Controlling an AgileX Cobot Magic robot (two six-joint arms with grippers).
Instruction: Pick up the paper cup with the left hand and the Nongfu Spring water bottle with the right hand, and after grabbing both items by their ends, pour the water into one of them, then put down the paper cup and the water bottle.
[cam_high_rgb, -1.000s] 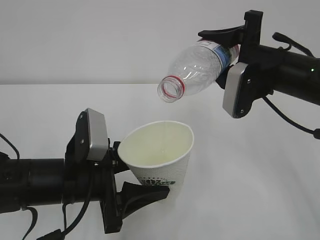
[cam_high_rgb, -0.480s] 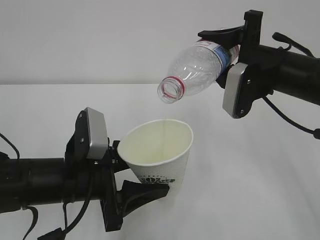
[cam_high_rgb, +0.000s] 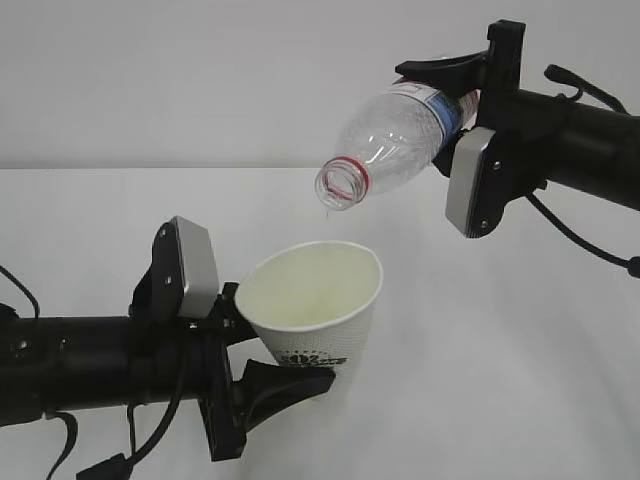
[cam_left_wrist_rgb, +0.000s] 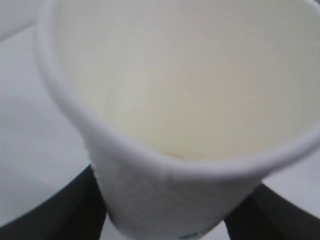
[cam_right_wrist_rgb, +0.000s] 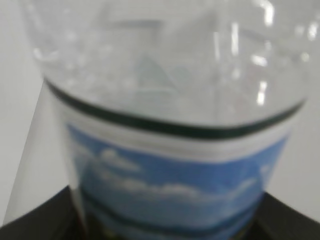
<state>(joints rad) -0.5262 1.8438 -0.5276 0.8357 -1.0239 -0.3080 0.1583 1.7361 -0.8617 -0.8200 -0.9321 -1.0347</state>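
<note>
Looking at the outside view, I see my left hand (cam_high_rgb: 262, 352) at the lower left of the frame. Its black fingers (cam_high_rgb: 285, 388) hold the paper cup (cam_high_rgb: 318, 305) near its bottom end. The cup leans a little, with its open mouth facing up and toward the left. The cup is in the middle of the frame, up off the white worktop (cam_high_rgb: 520, 380).

My right hand (cam_high_rgb: 462, 92) comes in from the upper right. Its fingers (cam_high_rgb: 445, 68) hold the Nongfu Spring water bottle (cam_high_rgb: 395, 140) by its bottom end. The bottle tips down to the left, and its open mouth with the red ring hangs above the cup, not touching it. A small drop of water (cam_high_rgb: 327, 212) hangs just under the mouth.

In the left wrist view the cup (cam_left_wrist_rgb: 175, 120) fills the picture. In the right wrist view the bottle (cam_right_wrist_rgb: 170, 125) shows its blue sky label, blurry and very close.
</note>
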